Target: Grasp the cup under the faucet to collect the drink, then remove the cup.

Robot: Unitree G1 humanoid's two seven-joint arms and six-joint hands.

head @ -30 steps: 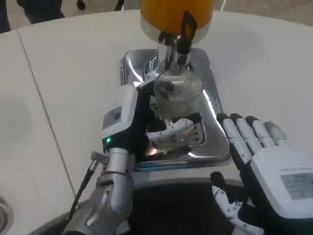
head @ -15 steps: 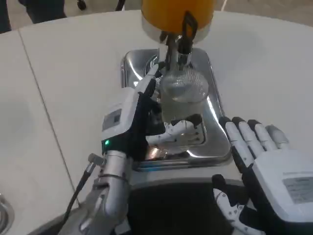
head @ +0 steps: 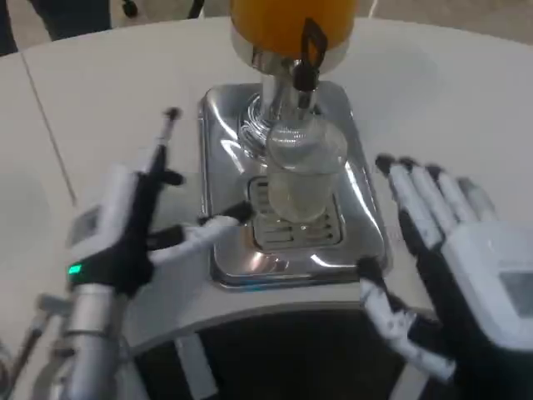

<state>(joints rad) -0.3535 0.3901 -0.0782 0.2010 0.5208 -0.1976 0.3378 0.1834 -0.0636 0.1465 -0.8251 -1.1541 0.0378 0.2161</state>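
In the head view your cup [head: 303,177] stands upright on the drip tray [head: 218,133], directly under the faucet [head: 293,83] of the orange dispenser [head: 275,21], and neither hand has hold of it. Your left hand [head: 137,229] sits to the left of the tray with its fingers spread and nothing in them; one fingertip reaches to the tray's front-left part, close to the cup's base, though whether it touches the cup you cannot tell from this blurred frame. Your right hand [head: 454,258] waits at the tray's right side, fingers open and extended, holding nothing, its thumb low by the tray's front-right corner. Judging by this, you are at the filling step: the cup is placed and free-standing, and the faucet's black lever [head: 310,46] is untouched by either hand. The cup is clear glass and looks empty or nearly so; no orange drink shows inside it, and no stream shows from the spout, though the blur leaves that uncertain. The tank above is full of orange liquid. Your next move calls for either a hand on the lever to start the pour, or, if you judge filling done, a side grasp around the cup's body, drawing it toward you without tipping it or catching the spout.
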